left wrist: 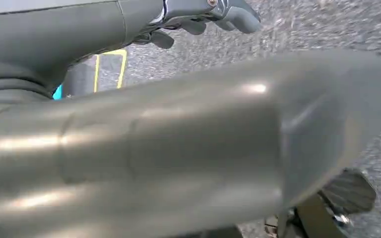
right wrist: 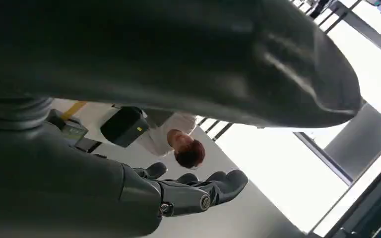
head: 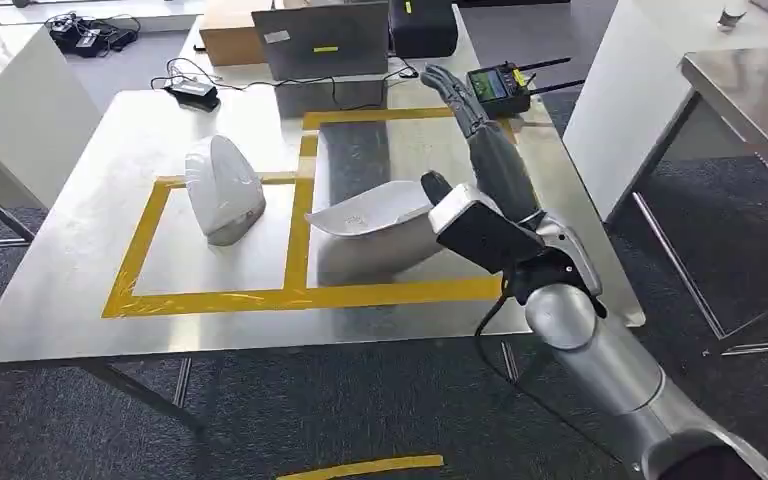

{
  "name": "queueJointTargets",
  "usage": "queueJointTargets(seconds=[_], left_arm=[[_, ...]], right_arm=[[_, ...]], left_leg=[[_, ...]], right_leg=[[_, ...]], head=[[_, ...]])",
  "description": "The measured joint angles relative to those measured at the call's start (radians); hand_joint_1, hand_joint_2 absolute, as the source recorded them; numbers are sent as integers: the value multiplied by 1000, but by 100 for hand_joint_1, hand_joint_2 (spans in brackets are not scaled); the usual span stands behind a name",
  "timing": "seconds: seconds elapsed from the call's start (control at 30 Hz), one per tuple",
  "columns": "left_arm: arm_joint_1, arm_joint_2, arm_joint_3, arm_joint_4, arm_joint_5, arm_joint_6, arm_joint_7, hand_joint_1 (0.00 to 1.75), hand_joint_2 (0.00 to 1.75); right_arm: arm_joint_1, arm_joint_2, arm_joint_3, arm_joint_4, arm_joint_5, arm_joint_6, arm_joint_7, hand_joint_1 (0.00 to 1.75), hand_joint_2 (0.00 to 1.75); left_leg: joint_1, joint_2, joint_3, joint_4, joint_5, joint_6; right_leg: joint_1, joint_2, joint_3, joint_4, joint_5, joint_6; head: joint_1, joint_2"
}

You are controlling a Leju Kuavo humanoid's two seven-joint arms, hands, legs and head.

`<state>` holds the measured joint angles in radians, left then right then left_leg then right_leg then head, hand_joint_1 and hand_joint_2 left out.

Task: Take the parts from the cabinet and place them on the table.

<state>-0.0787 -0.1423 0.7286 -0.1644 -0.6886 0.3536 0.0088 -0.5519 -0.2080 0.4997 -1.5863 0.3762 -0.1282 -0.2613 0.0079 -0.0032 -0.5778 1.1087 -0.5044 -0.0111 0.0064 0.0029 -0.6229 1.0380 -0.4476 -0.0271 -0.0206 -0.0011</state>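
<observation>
R hand (head: 460, 95) is over the table (head: 80, 300), fingers spread wide, holding nothing. The white scoop-shaped part (head: 375, 225) lies just left of the R forearm inside the right taped box, long axis left-right. White part (head: 222, 188) sits further left, in the left box. L hand (left wrist: 213, 12) hangs by the floor, fingers loosely apart, empty — R is nearer.

Right arm (head: 600, 330) stretched forward; right hand (head: 460, 95) empty, fingers extended.

White domed shell part (head: 222, 188) standing upright inside the left yellow-taped square on the metal table (head: 70, 260), second white scoop-shaped part (head: 375, 225) lying hollow side up in the adjoining taped square to its right, the two parts apart
</observation>
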Motion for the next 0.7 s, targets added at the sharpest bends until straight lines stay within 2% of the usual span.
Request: queueJointTargets(seconds=[0.03,0.07,0.1,0.17,0.2,0.23,0.27,0.3,0.33,0.37,0.4,0.43,0.47,0.5,0.53,0.57,0.6,0.63,0.67,0.7], left_arm=[[-1,0,0,0,-5,0,1,0,0],[2,-5,0,0,-12,0,2,0,0],[3,-9,-1,0,-17,0,3,0,0],[7,-12,-3,0,-39,0,12,0,0],[10,-17,-5,0,-49,0,13,0,0],[10,-18,-11,0,-62,0,13,0,0],[9,-18,-16,0,-69,0,12,0,0],[9,-19,-22,0,-75,0,10,0,0],[10,-19,-23,0,-78,0,5,0,0],[10,-18,-25,0,-80,0,0,0,0],[7,-17,-27,0,-80,0,-7,0,0],[4,-16,-27,0,-77,0,-15,0,0],[-1,-15,-27,-1,-74,0,-22,0,0],[-6,-14,-27,-1,-72,0,-27,0,0],[-11,-10,-27,-3,-68,0,-33,0,0],[-15,-9,-27,-4,-68,0,-36,0,0],[-18,-6,-27,-5,-66,0,-36,0,0],[-23,-5,-27,-6,-64,0,-35,0,0],[-24,-3,-27,-7,-60,0,-35,0,0],[-23,-3,-27,-7,-57,0,-35,0,0]], right_arm=[[11,-17,-10,-21,-2,-1,-5,0,0],[18,-34,-19,-36,-6,-2,-5,0,0],[26,-45,-27,-48,-5,-4,-6,0,0],[60,-66,-52,-88,15,-6,4,0,0],[82,-77,-65,-108,23,-5,7,0,0],[102,-88,-80,-131,32,3,13,0,0],[113,-94,-87,-139,35,5,14,0,0],[122,-101,-97,-150,36,10,13,0,0],[129,-103,-101,-155,36,18,11,0,0],[134,-104,-103,-156,37,25,9,0,0],[136,-104,-104,-156,39,29,7,0,0],[135,-104,-104,-156,41,33,3,0,0],[135,-104,-104,-156,45,35,-3,0,0],[134,-104,-105,-156,45,35,-7,0,0],[133,-104,-106,-156,45,34,-13,0,0],[139,-104,-106,-156,45,30,-21,0,0],[140,-109,-110,-155,40,22,-30,0,0],[145,-113,-112,-154,34,13,-40,0,0],[155,-116,-116,-153,31,6,-48,0,0],[166,-116,-118,-150,32,-1,-55,0,0]], left_leg=[[-9,-1,42,-69,-26,12],[-10,2,43,-62,-7,6],[-13,1,42,-72,-9,10],[-15,1,40,-79,1,24],[-7,5,39,-89,14,32],[-8,6,33,-93,23,38],[-7,6,23,-93,30,43],[-7,7,11,-92,38,44],[-8,9,0,-91,46,44],[-7,12,-13,-90,55,42],[-6,13,-28,-87,64,40],[-5,14,-42,-83,71,37],[-2,14,-55,-78,77,34],[0,14,-68,-71,84,29],[0,13,-77,-64,90,21],[-2,11,-79,-63,96,13],[-3,10,-77,-62,100,7],[-2,9,-78,-63,108,1],[-1,8,-78,-69,116,-7],[2,7,-80,-68,120,-13]], right_leg=[[1,-1,-4,1,5,6],[-2,-1,-3,-1,9,12],[-4,-2,-3,0,12,16],[-4,-1,-2,-6,23,32],[-8,0,-5,3,15,36],[-7,1,-16,28,-25,42],[-8,2,-36,80,-75,46],[-11,1,-61,156,-128,51],[-13,1,-81,221,-165,55],[-14,1,-90,271,-180,59],[-18,1,-77,273,-163,61],[-21,1,-49,240,-134,64],[-24,0,-1,175,-99,66],[-27,-1,63,86,-74,69],[-29,-2,113,-3,-107,70],[-17,5,117,1,-95,53],[-18,5,111,-5,-97,44],[-18,5,107,-2,-94,37],[-15,4,105,-2,-88,29],[-18,1,97,-10,-76,18]], head=[[1,0],[2,0],[-1,0],[0,0],[1,0],[3,0],[3,0],[4,0],[4,0],[4,0],[4,0],[4,0],[4,0],[4,0],[5,0],[3,0],[8,0],[6,0],[8,0],[8,0]])
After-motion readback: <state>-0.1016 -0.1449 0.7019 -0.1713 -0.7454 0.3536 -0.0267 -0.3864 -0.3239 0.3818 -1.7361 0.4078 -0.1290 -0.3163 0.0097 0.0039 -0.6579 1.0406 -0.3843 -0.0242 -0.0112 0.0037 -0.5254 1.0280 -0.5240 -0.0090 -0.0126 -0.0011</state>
